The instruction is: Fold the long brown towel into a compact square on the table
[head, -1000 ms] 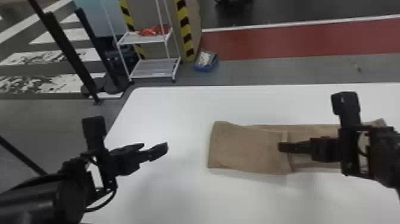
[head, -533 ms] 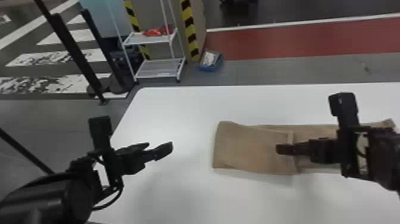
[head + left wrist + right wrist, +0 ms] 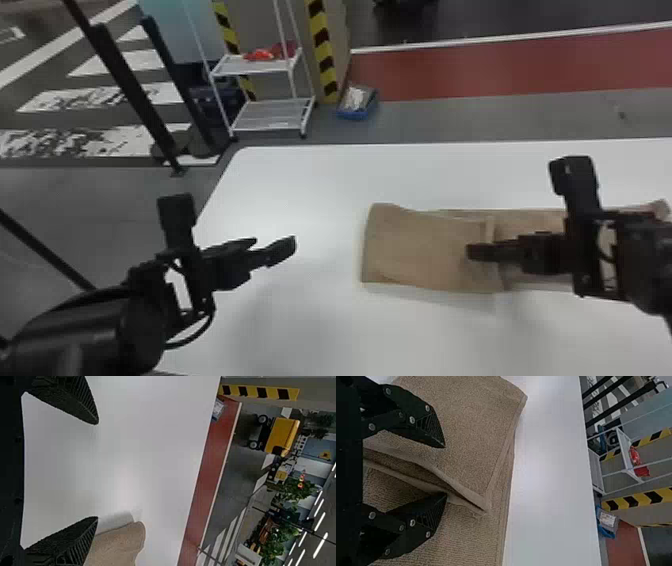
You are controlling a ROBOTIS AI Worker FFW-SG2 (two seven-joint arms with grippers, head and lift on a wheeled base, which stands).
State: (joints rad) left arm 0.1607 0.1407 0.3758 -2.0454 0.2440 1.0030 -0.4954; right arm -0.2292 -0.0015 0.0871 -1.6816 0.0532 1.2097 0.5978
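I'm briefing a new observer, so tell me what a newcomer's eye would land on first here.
Likely first is the brown towel on the white table, its left part folded over onto the rest. Next come the two black grippers: the right gripper over the towel, jaws parted around the folded layer's edge, and the left gripper over the table to the towel's left, jaws open.

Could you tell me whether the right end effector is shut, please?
No, the right end effector stands open over the brown towel, its fingertips well apart.
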